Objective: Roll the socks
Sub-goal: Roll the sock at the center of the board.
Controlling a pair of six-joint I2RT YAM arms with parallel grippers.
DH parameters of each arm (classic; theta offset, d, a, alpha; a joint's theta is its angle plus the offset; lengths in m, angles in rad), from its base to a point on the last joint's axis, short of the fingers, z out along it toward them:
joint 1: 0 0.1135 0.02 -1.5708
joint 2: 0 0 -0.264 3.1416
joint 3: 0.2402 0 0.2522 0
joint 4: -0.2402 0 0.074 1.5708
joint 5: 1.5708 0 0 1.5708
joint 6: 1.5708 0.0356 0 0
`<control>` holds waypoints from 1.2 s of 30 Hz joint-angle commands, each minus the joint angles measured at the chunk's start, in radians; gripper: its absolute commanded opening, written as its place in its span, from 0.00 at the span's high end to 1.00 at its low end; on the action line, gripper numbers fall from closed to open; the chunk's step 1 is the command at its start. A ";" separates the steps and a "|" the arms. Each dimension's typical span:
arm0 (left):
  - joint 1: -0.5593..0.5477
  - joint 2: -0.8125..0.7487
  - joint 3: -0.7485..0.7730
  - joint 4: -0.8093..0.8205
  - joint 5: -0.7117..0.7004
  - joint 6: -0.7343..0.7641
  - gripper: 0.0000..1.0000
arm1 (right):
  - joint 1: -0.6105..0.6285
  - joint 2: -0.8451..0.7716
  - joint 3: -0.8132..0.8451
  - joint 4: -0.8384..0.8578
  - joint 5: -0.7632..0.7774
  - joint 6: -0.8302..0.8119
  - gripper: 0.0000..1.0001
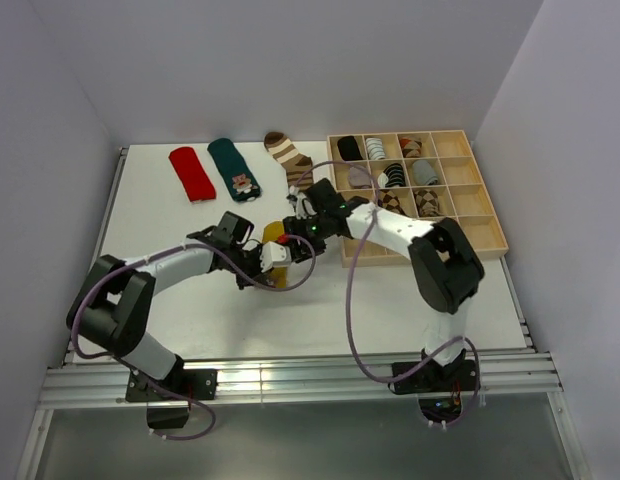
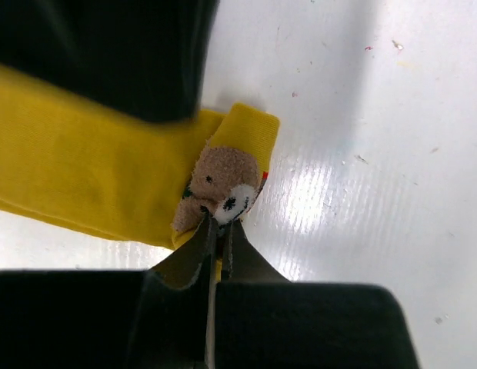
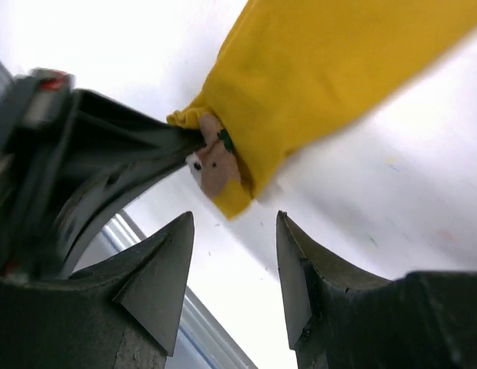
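A mustard yellow sock (image 1: pixel 273 236) lies mid-table. It also shows in the left wrist view (image 2: pixel 85 177) and the right wrist view (image 3: pixel 315 84). It carries a small brown bear patch (image 2: pixel 219 184) at its folded end. My left gripper (image 2: pixel 221 224) is shut on that end, right below the patch; from above it sits at the sock's near end (image 1: pixel 273 258). My right gripper (image 3: pixel 235 219) is open and empty, hovering beside the sock's folded end, apart from the fabric. A red sock (image 1: pixel 192 172), a dark teal sock with a figure (image 1: pixel 235 168) and a striped sock (image 1: pixel 288 155) lie flat at the back.
A wooden compartment box (image 1: pixel 470 215) stands at the back right, with several rolled socks in its left cells. The two arms meet close together at mid-table. A metal rail (image 1: pixel 290 380) runs along the near edge.
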 commanded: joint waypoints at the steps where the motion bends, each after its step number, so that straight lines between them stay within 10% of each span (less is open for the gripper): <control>1: 0.047 0.066 0.072 -0.218 0.141 0.042 1.00 | -0.045 -0.151 -0.105 0.147 0.175 0.098 0.46; 15: 0.145 0.557 0.532 -0.806 0.348 0.120 1.00 | 0.026 -0.479 -0.466 0.402 0.374 -0.056 0.46; 36: 0.204 0.780 0.648 -1.016 0.359 0.200 1.00 | 0.492 -0.193 -0.321 0.445 0.656 -0.311 0.43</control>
